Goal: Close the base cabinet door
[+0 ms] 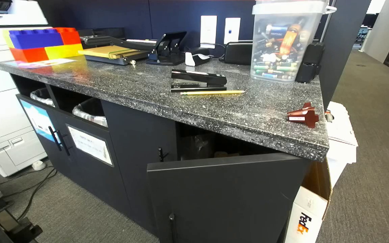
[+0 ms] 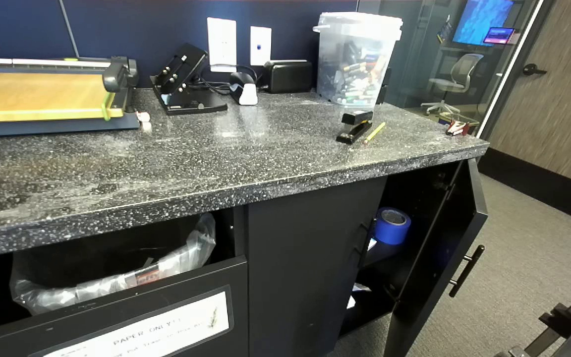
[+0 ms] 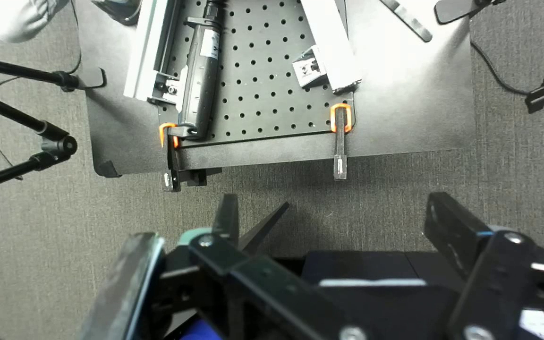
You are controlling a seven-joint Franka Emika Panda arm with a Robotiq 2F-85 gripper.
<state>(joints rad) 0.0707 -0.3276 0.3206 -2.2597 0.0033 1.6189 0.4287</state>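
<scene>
Cabinet door [image 1: 226, 200], open; box [image 1: 311, 204] (“FedEx”), near

In an exterior view, the base cabinet door [image 2: 439, 258] is being seen open, and its dark handle [image 2: 467, 271] is being shown on the outside. Inside the cabinet [image 2: 310, 267], a roll of blue tape [image 2: 389, 233] is being held up by a shelf [image 2: 381, 253]. On top, a black stapler [image 2: 356, 133], a yellow pencil [image 2: 374, 133] just beside it and a clear tub [image 2: 357, 59] are being held up by the speckled counter [image 2: 265, 158].
</scene>
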